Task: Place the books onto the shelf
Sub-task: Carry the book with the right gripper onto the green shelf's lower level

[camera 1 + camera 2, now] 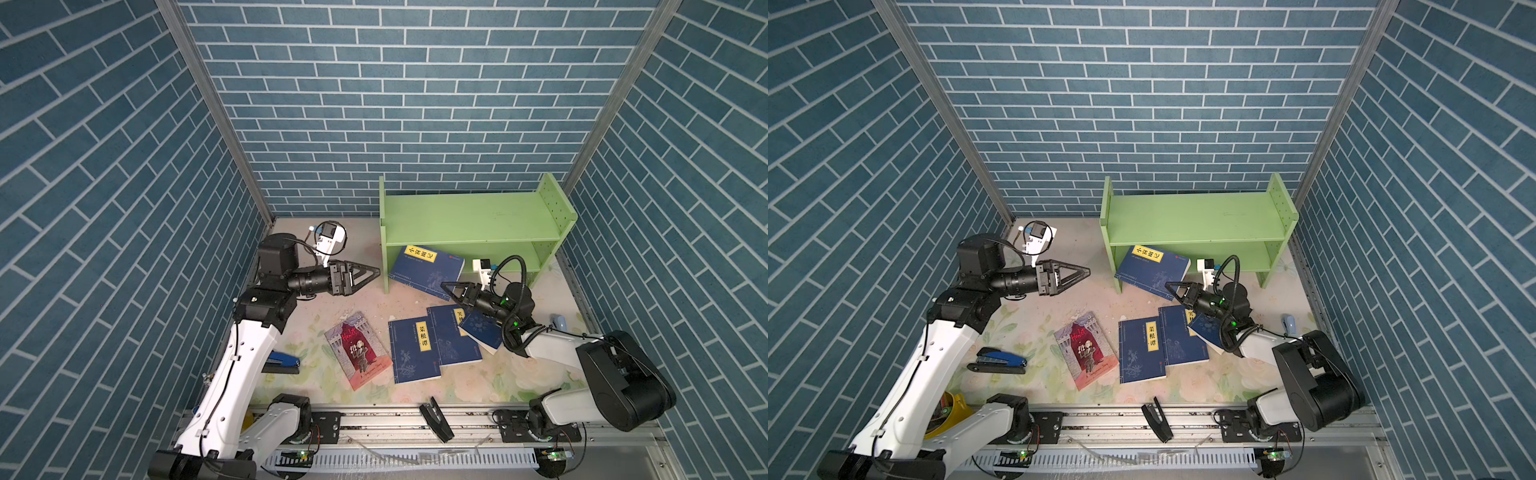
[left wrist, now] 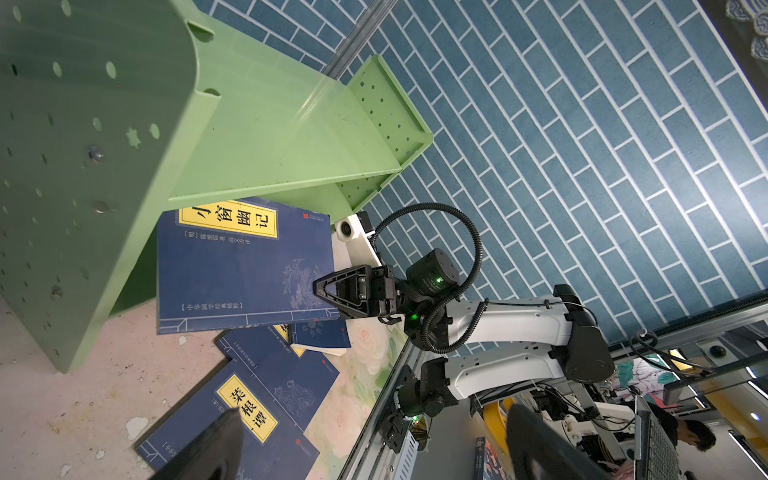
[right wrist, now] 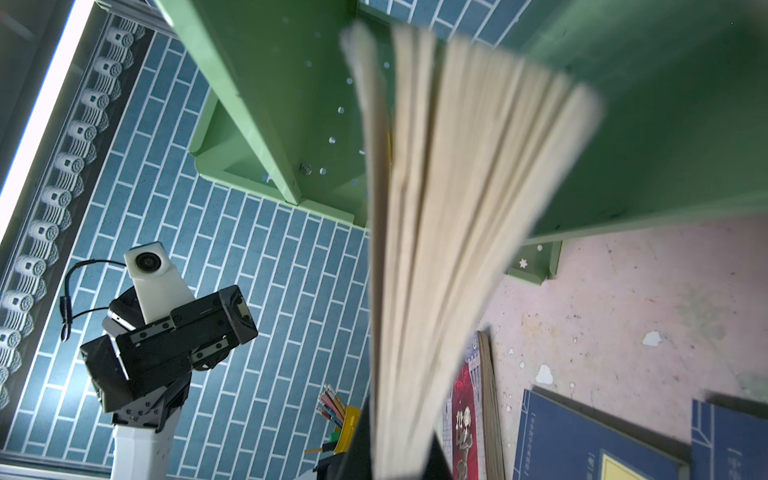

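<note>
Tilted blue book (image 2: 232, 274), yellow label: 小窗幽记. Flat blue book (image 2: 286, 440): 菜根谭.

Booth of blue brick
Brick-print walls (image 1: 374, 104) stood behind and on both sides of the worn floral mat (image 1: 498, 382); an aluminium rail (image 1: 374, 434) edged its front.

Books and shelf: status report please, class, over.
Left gripper open, hovering beside the shelf. Right gripper shut on a blue book, tilted at the lower tier. Four books on the table. Nothing seen blocking the tier.
</note>
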